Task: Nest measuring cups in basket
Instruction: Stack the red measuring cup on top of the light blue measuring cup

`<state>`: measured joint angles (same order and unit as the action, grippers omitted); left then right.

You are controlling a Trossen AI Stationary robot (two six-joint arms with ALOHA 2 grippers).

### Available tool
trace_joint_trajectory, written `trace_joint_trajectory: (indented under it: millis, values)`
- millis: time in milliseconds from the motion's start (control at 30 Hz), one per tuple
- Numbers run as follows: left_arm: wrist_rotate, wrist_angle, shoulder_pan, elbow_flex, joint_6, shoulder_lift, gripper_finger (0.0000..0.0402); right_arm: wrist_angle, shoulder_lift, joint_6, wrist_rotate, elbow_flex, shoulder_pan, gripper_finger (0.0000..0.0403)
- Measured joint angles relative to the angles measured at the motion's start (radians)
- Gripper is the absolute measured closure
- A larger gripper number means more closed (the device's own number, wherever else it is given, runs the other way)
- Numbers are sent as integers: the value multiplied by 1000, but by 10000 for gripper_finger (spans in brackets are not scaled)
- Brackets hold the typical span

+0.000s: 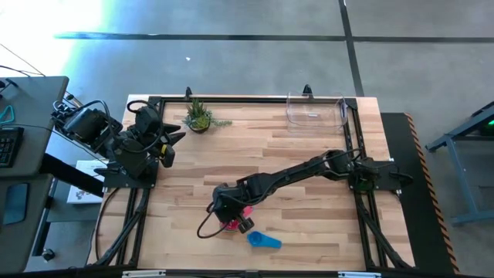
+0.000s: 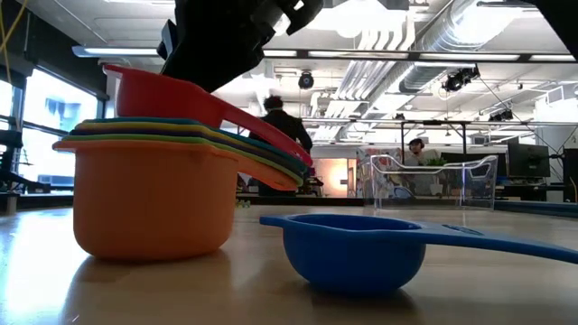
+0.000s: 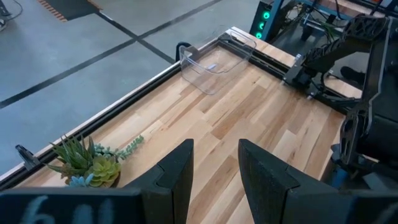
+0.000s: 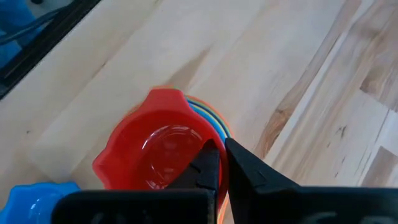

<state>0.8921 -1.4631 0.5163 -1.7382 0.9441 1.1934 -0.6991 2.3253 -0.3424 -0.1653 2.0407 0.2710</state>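
Note:
A stack of nested measuring cups stands on the table near the front middle, with an orange cup [image 2: 149, 194] at the bottom and a red cup [image 4: 155, 149] on top, tilted. A blue cup [image 2: 357, 257] stands alone on the table beside the stack and also shows in the high view [image 1: 264, 241]. My right gripper [image 4: 222, 163] reaches down over the stack [image 1: 231, 220] and is shut on the red cup. The clear basket [image 1: 315, 110] stands at the far right of the table. My left gripper [image 3: 216, 168] is open and empty at the far left [image 1: 171, 143]. My right gripper holds the red cup by its wall at the rim [image 4: 214, 144]. One finger [image 4: 208, 167] is inside the bowl and the other [image 4: 249, 168] outside. The fingers come from above, pointing down. The cup sits tilted in the top of the stack [image 2: 172, 95], its handle [image 2: 271, 131] sloping down.
A small potted plant [image 1: 199, 117] stands at the far left of the table near my left gripper. A black metal frame [image 1: 351, 116] runs along the table's edges. Bare wood lies between the stack and the basket.

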Motion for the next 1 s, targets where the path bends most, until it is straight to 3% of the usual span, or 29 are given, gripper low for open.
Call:
trace_joint_trajectory:
  millis: [500,767,1000]
  values:
    - [0,-3,0,0,-13,0,286,-2,0,-47,1,2,11,355]
    - [0,-3,0,0,-13,0,286,-41,2,-14,45,81,11,327]
    - [-53,-5,0,0,-13,0,286,-319,1,158,39,262,4,329]
